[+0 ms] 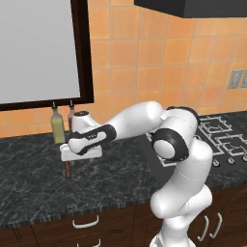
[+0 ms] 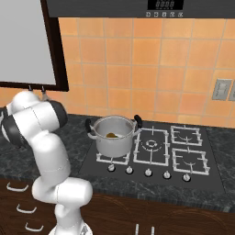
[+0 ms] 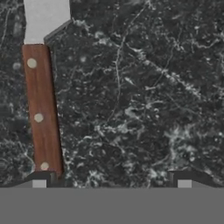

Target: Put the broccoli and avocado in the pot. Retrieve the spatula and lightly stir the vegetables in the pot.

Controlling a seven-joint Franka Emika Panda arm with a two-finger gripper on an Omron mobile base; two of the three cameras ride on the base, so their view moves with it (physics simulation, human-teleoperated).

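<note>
Dark counter (image 3: 153,109) lies under the tool (image 3: 111,179), whose fingers are spread wide. Beside its left finger lies the spatula (image 3: 40,109). Avocado (image 2: 111,135) sits inside the pot (image 2: 112,137).

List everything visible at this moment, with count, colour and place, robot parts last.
pot: 1, silver with black handles, front left burner of the stove
avocado: 1, orange-brown, inside the pot
spatula: 1, red-brown handle, pale head, flat on the counter
bottles: 2, one olive, one dark, by the wall under the window
stove: 1, black, set in the counter
counter: 1, dark marble
arm: 1, white
claw: 1, dark tips, open, over the counter beside the spatula handle
</note>
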